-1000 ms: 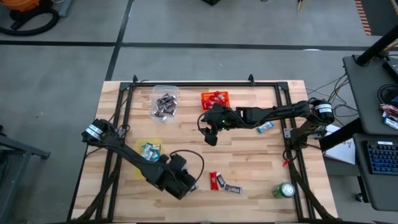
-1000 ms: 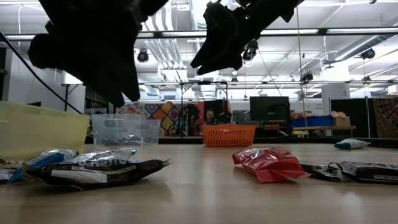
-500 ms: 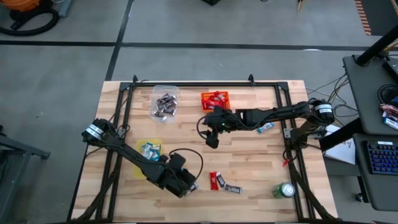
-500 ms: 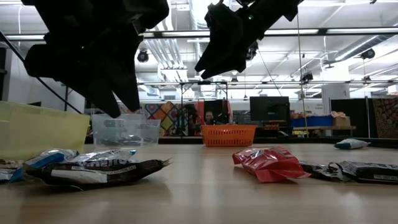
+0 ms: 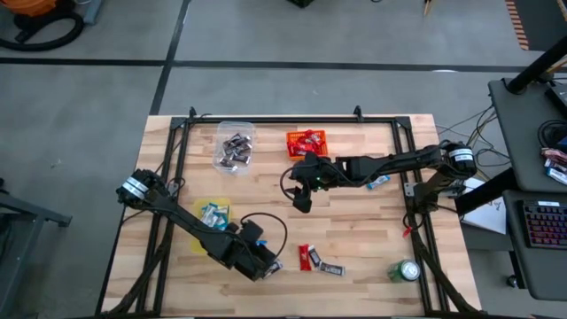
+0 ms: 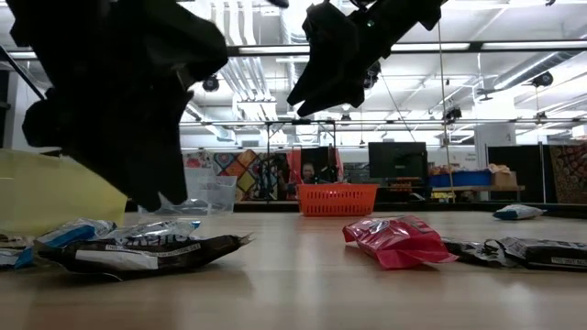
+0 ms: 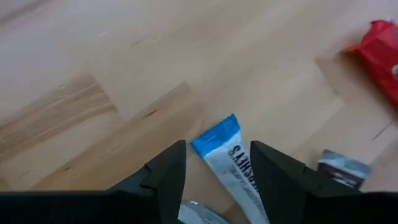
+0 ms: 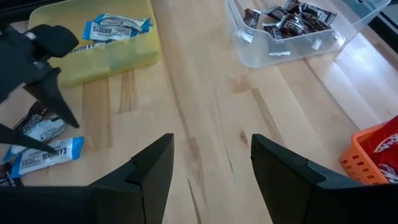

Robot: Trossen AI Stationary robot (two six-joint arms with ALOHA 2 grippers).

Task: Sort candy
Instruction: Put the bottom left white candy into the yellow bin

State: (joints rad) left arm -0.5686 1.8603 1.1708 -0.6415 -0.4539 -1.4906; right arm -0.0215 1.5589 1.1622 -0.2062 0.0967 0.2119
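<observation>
My left gripper is low over the near part of the table, open. In the left wrist view its gripper has a finger on either side of a blue-and-white bar that lies flat on the wood, and it touches nothing. In the low view its fingers hang just above a dark bar and a blue-and-white bar. A red bar and a dark bar lie to its right. My right gripper hovers open and empty over the table's middle, high above the wood.
A clear bin holds dark bars, an orange bin holds red ones, and a yellow bin holds blue-and-white ones. A lone blue-and-white bar lies by the right arm. A green can stands near the near right corner.
My left gripper has come down toward the bars by the near edge and has shifted a little toward the table's left. The candy has not moved.
</observation>
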